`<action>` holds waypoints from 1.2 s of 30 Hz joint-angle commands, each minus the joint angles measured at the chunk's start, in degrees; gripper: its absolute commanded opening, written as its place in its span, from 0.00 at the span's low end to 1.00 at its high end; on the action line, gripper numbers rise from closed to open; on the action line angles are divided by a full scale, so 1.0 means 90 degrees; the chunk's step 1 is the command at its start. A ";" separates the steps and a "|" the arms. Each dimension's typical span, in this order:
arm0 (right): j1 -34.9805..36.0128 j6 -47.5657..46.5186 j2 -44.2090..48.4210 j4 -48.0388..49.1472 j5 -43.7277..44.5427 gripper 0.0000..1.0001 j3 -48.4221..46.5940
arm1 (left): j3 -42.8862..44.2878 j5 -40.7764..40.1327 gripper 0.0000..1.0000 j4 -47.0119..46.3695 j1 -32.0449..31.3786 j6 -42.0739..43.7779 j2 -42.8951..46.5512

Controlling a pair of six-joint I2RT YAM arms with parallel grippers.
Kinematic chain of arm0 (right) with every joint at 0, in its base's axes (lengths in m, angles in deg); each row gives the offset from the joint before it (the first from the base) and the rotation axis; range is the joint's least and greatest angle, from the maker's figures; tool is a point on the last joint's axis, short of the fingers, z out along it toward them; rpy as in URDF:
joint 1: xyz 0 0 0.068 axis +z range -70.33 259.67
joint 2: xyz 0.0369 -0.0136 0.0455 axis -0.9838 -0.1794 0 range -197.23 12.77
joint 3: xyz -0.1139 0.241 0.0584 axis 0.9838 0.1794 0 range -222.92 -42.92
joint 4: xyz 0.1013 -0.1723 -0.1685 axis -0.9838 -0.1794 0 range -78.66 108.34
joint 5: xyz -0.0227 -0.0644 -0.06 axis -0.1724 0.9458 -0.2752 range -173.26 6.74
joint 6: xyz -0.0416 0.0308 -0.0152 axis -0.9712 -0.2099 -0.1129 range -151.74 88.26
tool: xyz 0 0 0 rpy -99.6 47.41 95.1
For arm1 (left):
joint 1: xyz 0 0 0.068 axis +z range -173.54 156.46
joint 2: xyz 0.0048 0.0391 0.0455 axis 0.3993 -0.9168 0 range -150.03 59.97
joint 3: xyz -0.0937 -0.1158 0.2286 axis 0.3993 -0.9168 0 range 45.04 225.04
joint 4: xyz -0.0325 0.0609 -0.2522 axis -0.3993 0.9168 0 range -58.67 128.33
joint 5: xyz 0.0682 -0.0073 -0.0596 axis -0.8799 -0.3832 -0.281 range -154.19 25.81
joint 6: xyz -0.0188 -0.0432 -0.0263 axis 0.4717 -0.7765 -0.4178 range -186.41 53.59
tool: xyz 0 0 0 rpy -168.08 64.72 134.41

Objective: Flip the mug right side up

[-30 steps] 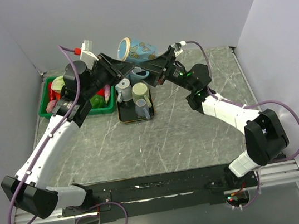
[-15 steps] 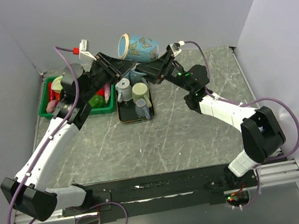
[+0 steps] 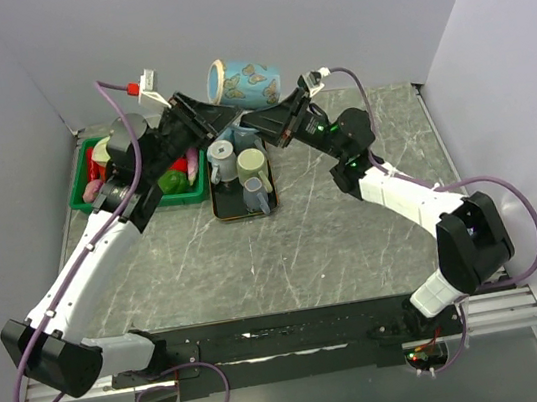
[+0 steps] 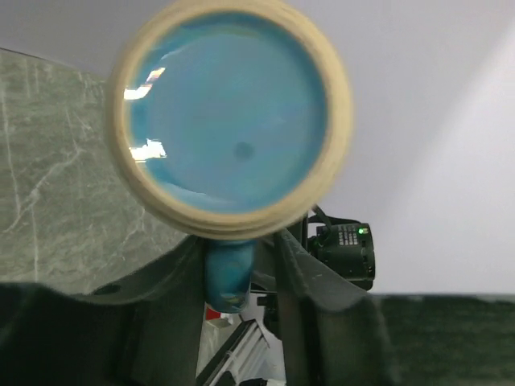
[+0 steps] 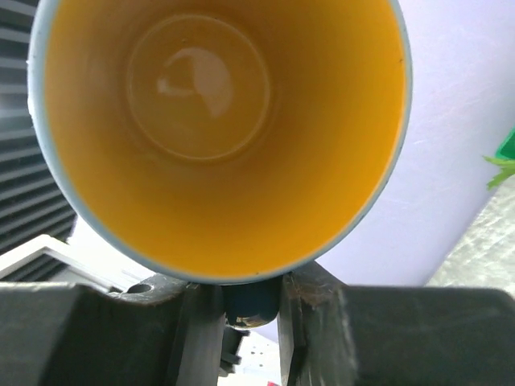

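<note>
The mug [image 3: 244,82], blue with butterfly prints, hangs on its side in the air at the back of the table. Its cream-ringed blue base [image 4: 229,121] faces the left wrist camera and its yellow inside [image 5: 209,121] faces the right wrist camera. My right gripper [image 5: 251,310] is shut on the mug's dark blue handle [image 5: 251,301] from the right [image 3: 259,122]. My left gripper [image 4: 233,273] straddles the same handle [image 4: 229,277] from the left [image 3: 221,119]; its jaws stand open, with a gap between the handle and the right finger [image 4: 298,273].
A black tray [image 3: 235,213] below the mug holds several upside-down cups, one of them green [image 3: 253,163]. A green bin [image 3: 86,196] of toys sits left of it. The back wall is close behind the mug.
The right gripper has closed on the mug's handle. The left gripper's jaws have widened around it. The mug has shifted slightly up and left.
</note>
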State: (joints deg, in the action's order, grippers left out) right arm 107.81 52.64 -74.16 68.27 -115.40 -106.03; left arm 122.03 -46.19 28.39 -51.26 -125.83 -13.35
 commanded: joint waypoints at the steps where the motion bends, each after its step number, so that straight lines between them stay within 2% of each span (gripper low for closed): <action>1: -0.0011 -0.0888 0.0479 -0.0498 0.0289 0.00 -0.0390 | 0.0117 0.0305 0.60 -0.0514 -0.0083 0.0400 0.0480; 3: -0.0050 -0.1025 0.0684 -0.0820 0.0494 0.00 -0.0390 | 0.0146 0.0285 0.70 -0.0377 -0.0083 0.0556 0.0490; 4: -0.0080 -0.1229 0.0743 -0.1015 0.0534 0.00 -0.0429 | 0.0176 0.0285 0.80 -0.0193 -0.0083 0.0625 0.0461; 8: -0.0187 -0.1893 0.1123 -0.1952 0.0875 0.00 -0.0682 | 0.0302 0.0139 0.97 0.0305 -0.0083 0.0898 0.0344; 9: -0.0226 -0.2050 0.1173 -0.2476 0.1050 0.00 -0.0828 | 0.0409 0.0071 0.99 0.0616 -0.0074 0.0967 0.0315; 10: -0.0246 -0.2399 0.1231 -0.2685 0.1158 0.00 -0.0916 | 0.0488 0.0012 0.96 0.0813 -0.0074 0.1035 0.0266; 11: -0.0265 -0.2577 0.1270 -0.2938 0.1256 0.00 -0.0995 | 0.0566 -0.0230 0.96 0.1260 -0.0074 0.1161 0.0188; 15: -0.0450 -0.3349 0.1476 -0.3789 0.1695 0.00 -0.1443 | 0.0723 -0.0963 0.96 0.1956 -0.0074 0.1474 0.0119; 23: -0.0734 -0.5105 0.1379 -0.5428 0.2740 0.00 -0.2098 | 0.0791 -0.1843 0.96 0.2543 -0.0064 0.1982 0.0100; 31: -0.0734 -0.7195 0.0764 -0.5753 0.4166 0.00 -0.2314 | 0.0742 -0.1961 0.96 0.2563 -0.0035 0.2246 0.0100; 36: -0.0734 -0.7841 0.0012 -0.5295 0.4664 0.00 -0.2255 | 0.0703 -0.1932 0.96 0.2641 -0.0025 0.2295 0.0070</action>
State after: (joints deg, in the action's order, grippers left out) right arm 101.16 -9.41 -70.75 10.17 -79.90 -122.68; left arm 126.73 -62.67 52.36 -51.74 -106.95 -12.96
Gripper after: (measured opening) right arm 0.310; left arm 0.966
